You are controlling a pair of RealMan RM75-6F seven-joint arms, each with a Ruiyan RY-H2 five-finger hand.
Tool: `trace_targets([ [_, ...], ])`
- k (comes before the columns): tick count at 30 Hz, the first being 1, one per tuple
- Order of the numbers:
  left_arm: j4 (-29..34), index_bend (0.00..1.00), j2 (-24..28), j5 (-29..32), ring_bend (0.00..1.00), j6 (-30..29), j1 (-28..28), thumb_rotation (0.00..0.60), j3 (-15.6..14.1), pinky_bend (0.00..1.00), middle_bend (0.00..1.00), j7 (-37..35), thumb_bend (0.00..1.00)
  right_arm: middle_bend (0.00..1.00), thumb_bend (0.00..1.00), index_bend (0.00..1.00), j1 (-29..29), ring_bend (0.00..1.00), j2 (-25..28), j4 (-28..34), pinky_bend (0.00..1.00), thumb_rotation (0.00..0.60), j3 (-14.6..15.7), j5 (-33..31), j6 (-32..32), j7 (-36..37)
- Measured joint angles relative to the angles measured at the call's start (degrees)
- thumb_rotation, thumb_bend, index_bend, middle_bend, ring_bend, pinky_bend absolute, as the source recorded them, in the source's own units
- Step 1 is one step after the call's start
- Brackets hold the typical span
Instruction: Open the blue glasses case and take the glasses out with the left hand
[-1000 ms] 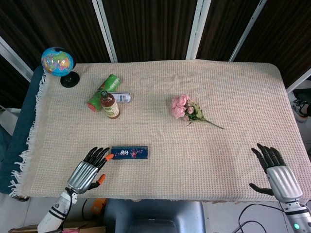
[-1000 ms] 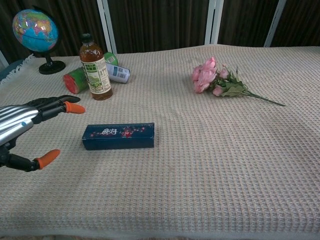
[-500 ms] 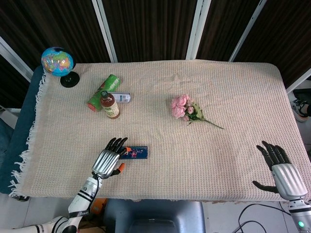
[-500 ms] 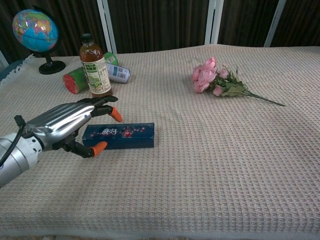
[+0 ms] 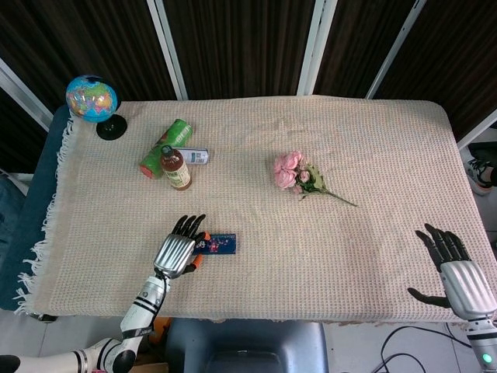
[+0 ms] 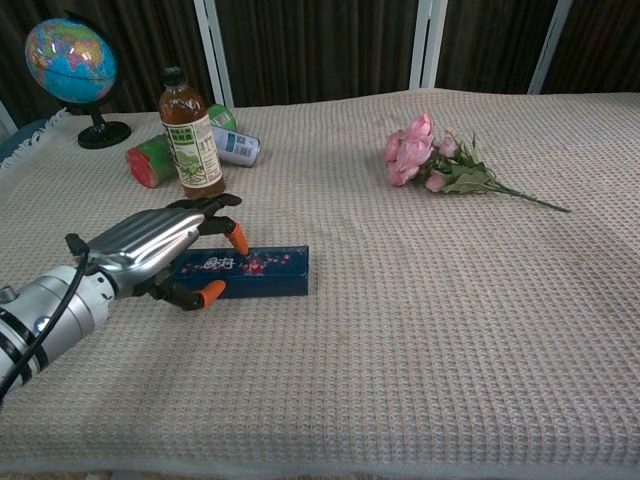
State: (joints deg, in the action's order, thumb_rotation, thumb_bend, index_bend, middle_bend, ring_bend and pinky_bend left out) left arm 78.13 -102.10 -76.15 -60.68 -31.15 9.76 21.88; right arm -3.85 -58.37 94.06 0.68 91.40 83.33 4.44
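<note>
The blue glasses case (image 6: 258,272) lies closed and flat on the cloth near the front left; in the head view the blue glasses case (image 5: 220,243) shows only its right part. My left hand (image 6: 165,248) hovers over the case's left end, fingers spread and thumb below the near side, with nothing gripped; in the head view that left hand (image 5: 180,247) covers the case's left end. Whether the fingertips touch the lid is unclear. My right hand (image 5: 457,272) stays open at the table's front right corner, far from the case. The glasses are hidden inside.
A brown tea bottle (image 6: 191,137) stands behind the case, with a green can (image 6: 151,159) and a small can (image 6: 236,146) lying beside it. A globe (image 6: 70,63) stands at the back left. Pink flowers (image 6: 430,157) lie mid-table.
My left hand has moved right and forward, from beside the case's left end to over it. My right hand has drifted slightly toward the table's near right corner.
</note>
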Motion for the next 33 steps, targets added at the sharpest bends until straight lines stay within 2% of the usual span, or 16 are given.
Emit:
trace_targets([
  [11, -1.4, 0.42, -0.7, 0.3, 0.0, -1.2, -1.0, 0.6, -0.3, 0.0, 0.0, -0.7, 0.4, 0.0, 0.02, 0.0, -0.1, 0.0, 0.0, 0.0, 0.0, 0.6, -0.1, -0.2, -0.1, -0.1],
  [22, -2.9, 0.49, -0.8, -0.4, 0.0, -1.2, -2.0, 0.6, -1.5, 0.0, 0.0, -0.3, 0.49, 0.0, 0.02, 0.0, 0.0, 0.0, 0.0, 0.0, 0.0, 0.6, -0.1, -0.2, 0.1, 0.0],
  [33, -5.6, 0.58, -2.2, -2.5, 0.0, -3.6, -2.6, 0.6, -1.6, 0.0, 0.05, -1.5, 0.57, 0.0, 0.02, 0.0, 0.0, 0.0, 0.1, 0.1, 0.0, 0.6, -0.1, -0.2, 0.1, 0.1],
])
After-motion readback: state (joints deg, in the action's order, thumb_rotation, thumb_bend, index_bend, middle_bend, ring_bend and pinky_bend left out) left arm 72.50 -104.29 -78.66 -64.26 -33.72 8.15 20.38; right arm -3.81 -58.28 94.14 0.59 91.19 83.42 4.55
